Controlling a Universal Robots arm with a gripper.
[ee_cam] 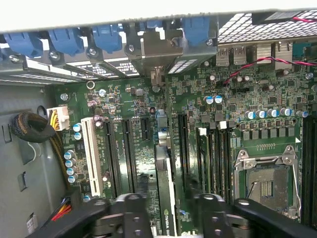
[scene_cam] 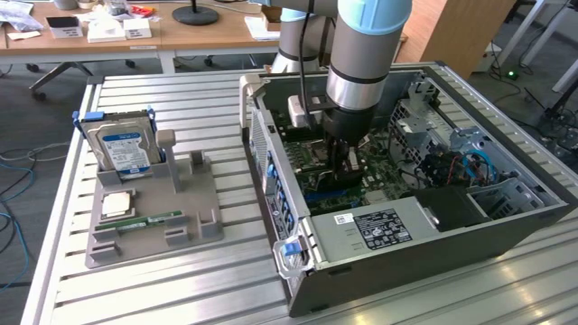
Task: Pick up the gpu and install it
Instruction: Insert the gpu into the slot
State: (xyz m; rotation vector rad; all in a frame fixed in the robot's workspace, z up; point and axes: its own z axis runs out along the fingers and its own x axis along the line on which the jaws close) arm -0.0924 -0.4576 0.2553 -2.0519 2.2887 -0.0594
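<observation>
**Card.** The gpu (ee_cam: 165, 188) is seen edge-on in the wrist view. It is a thin, dark card with a narrow pale strip of white lettering along its upper edge. Its fan face and end bracket cannot be made out from this angle.

**Location.** The gpu stands on edge on the motherboard (ee_cam: 133, 99), inside the open computer case (scene_cam: 434, 250). It sits in line with the black expansion slots. The white slot (ee_cam: 93, 153) lies to one side of it and the CPU socket (ee_cam: 265, 181) well apart on the other. How deep it sits in its slot cannot be told.

**Fingers.** The gripper (ee_cam: 168, 206) reaches down into the case from above. In the exterior view the gripper (scene_cam: 348, 166) hangs over the middle of the board. The fingers (ee_cam: 130, 213) stand partly open, one on each side of the card. A narrow strip of board shows between each finger and the card, so the fingers straddle the gpu without clamping it.

**Orientation.** The card is upright. Its long axis runs parallel to the slots and points toward the case's rear wall with the blue latches (ee_cam: 64, 39).

**Surroundings.** The case lies on its side on the slatted desk (scene_cam: 162, 284). To the exterior view's left, a grey holder (scene_cam: 203, 230) carries a hard drive (scene_cam: 126, 145) and a RAM stick (scene_cam: 149, 220).
</observation>
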